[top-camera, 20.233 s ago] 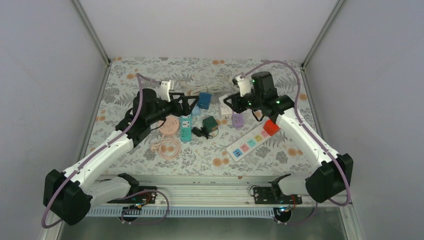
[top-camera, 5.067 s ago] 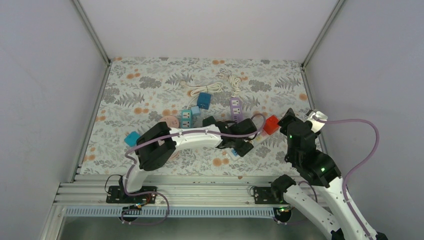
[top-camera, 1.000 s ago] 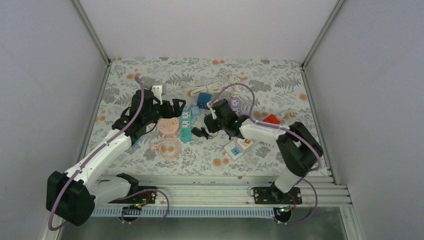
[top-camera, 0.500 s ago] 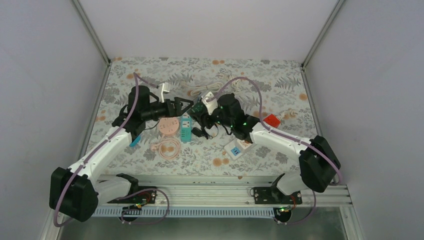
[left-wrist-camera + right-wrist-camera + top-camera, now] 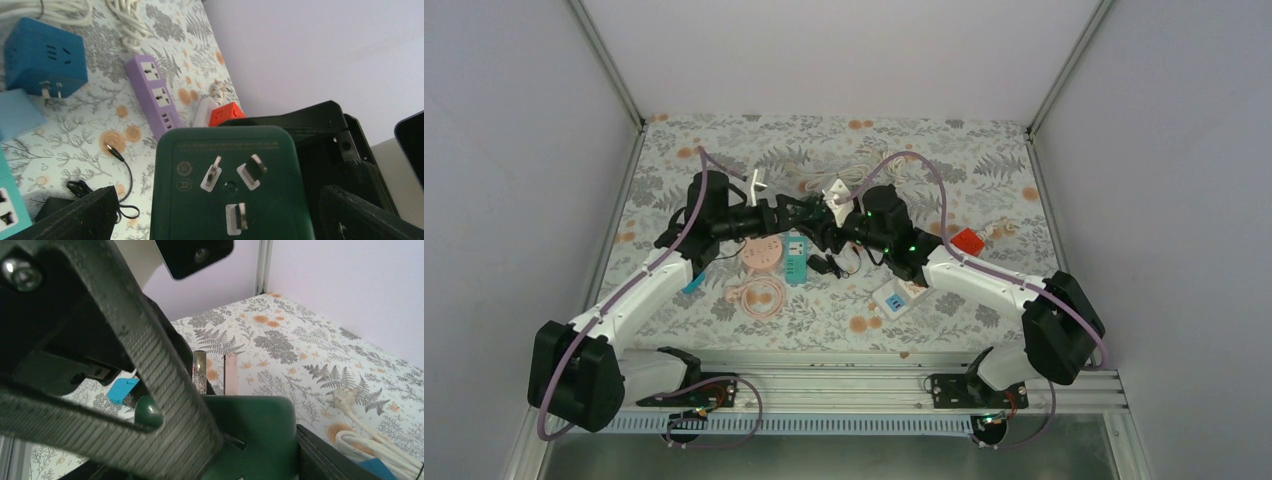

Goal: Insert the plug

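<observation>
A dark green plug cube point(image 5: 230, 190) with three metal prongs hangs above the mat, its prongs facing the left wrist camera. My right gripper point(image 5: 832, 228) is shut on it; in the right wrist view the cube point(image 5: 255, 430) fills the jaws. My left gripper point(image 5: 800, 213) is open, with one finger point(image 5: 75, 217) to the left of the cube and the other point(image 5: 365, 215) to its right, small gaps showing. One ribbed left finger point(image 5: 150, 370) crosses in front of the cube. From above, the two grippers meet nose to nose and mostly hide the cube.
Below them lie a teal power strip point(image 5: 796, 255), a pink round socket point(image 5: 762, 253), a black adapter with cable point(image 5: 824, 265), a white strip with coloured sockets point(image 5: 902, 295) and a red cube point(image 5: 967, 240). A purple strip point(image 5: 155, 95), a blue cube point(image 5: 42, 65) and a white cord point(image 5: 844, 178) lie further back.
My right gripper has lifted the green cube off the mat and carried it up and left. My left gripper has moved right, so its fingers now flank the cube.
</observation>
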Robot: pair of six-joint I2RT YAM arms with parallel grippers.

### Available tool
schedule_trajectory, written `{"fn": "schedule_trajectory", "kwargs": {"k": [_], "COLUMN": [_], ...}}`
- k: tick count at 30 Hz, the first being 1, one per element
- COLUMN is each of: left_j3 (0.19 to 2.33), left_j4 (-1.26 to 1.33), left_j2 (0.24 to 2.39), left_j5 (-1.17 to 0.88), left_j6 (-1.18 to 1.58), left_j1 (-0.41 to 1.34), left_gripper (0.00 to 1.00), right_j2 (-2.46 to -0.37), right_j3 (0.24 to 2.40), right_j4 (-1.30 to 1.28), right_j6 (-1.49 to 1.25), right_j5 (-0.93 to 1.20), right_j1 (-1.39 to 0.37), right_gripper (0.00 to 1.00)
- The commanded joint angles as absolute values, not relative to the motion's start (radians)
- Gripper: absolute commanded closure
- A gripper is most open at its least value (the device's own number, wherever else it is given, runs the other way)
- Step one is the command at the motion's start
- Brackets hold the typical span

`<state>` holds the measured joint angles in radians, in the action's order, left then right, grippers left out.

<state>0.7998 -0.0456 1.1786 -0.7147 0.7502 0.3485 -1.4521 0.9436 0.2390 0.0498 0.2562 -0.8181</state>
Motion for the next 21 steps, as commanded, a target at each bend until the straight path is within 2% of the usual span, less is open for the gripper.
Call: {"fn": "schedule_trajectory", "kwargs": {"k": [1,11,14,19,21], "left_j3": [0.798,0.776,0.763,0.789,0.789], "left_j4": [-0.048,0.021,0.069,0.137,0.213], "left_j2": [1.196,1.185,1.173,1.146,1.135], "left_j5": [-0.813,-0.879,-0.911,-0.991,-1.034], "left_j6": [0.762,0.84,0.897,1.027,1.132], "left_j1": [0.333,0.329,0.329,0.33,0.328], "left_gripper": [0.03,0.44,0.46,0.47,0.47], "right_j2": [-1.428,-1.424,-1.425,-1.343,-1.294], "right_j3": [0.962,0.97,1.006,0.905,0.839], "right_j4": [0.333,0.339,0.277,0.42,0.53], "right_j6": [0.083,0.079,0.06,0.045,0.041], "right_j5": [0.283,0.317,0.367,0.343,0.351], "right_j1": [-0.826,-0.826,-0.827,-0.827,-0.828], "right_gripper": [0.38,0.36,0.28,0.01,0.0]}}
